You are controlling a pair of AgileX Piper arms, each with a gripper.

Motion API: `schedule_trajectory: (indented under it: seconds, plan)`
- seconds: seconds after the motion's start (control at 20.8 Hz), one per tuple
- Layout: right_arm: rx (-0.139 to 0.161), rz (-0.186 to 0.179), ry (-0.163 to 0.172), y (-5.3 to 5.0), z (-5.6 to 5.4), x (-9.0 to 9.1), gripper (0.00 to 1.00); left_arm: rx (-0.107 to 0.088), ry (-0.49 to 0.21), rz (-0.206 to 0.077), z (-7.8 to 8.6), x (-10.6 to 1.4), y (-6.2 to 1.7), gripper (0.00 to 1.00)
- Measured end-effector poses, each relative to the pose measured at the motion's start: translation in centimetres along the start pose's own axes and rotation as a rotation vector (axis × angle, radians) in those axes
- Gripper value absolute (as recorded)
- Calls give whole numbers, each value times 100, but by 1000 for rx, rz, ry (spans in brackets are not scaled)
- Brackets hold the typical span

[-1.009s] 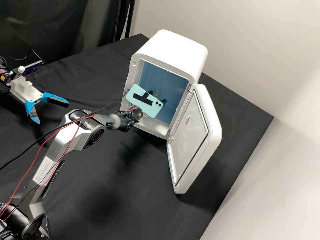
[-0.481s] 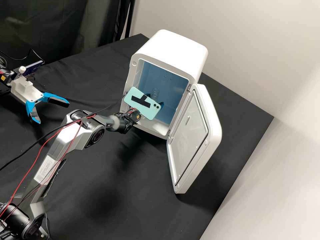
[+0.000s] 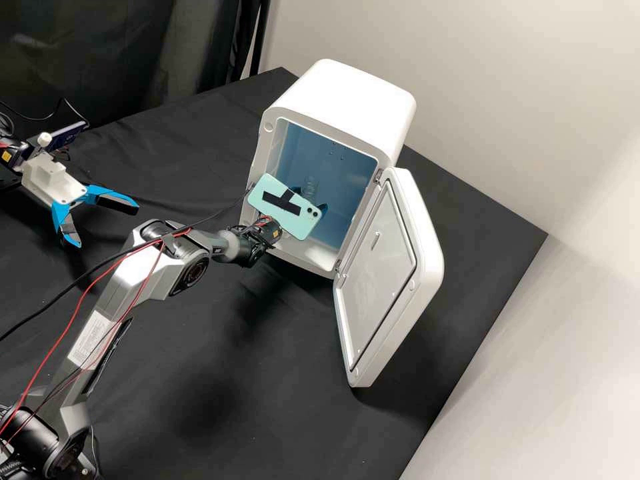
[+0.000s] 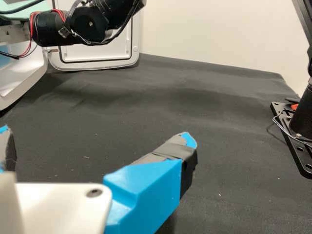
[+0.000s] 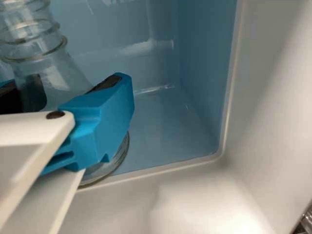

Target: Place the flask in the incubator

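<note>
Moved: right arm has backed slightly out of the incubator (image 3: 347, 100) mouth.
Flask (image 5: 39, 58): upright on the blue floor inside, near the front lip.
Right tool (image 5: 58, 90): around the flask; clamped or released, can't tell.
Left tool (image 3: 105, 225): released, empty, over the table (image 3: 233, 347), likely parked clear.

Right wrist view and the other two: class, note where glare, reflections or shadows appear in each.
Right wrist view: bright highlights on the neck of the flask, and a pale reflected streak on the blue back wall of the incubator. High view: the open door throws a darker shadow on the bench below it. Left wrist view: the bench darkens near the incubator's base.
</note>
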Motion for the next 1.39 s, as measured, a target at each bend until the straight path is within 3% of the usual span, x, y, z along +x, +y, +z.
schedule_trajectory:
  seconds: [1.39]
  plan:
    - [1, 14, 1, 7, 62, 48, 0, 4, -18, -7, 32, 11, -10, 100]
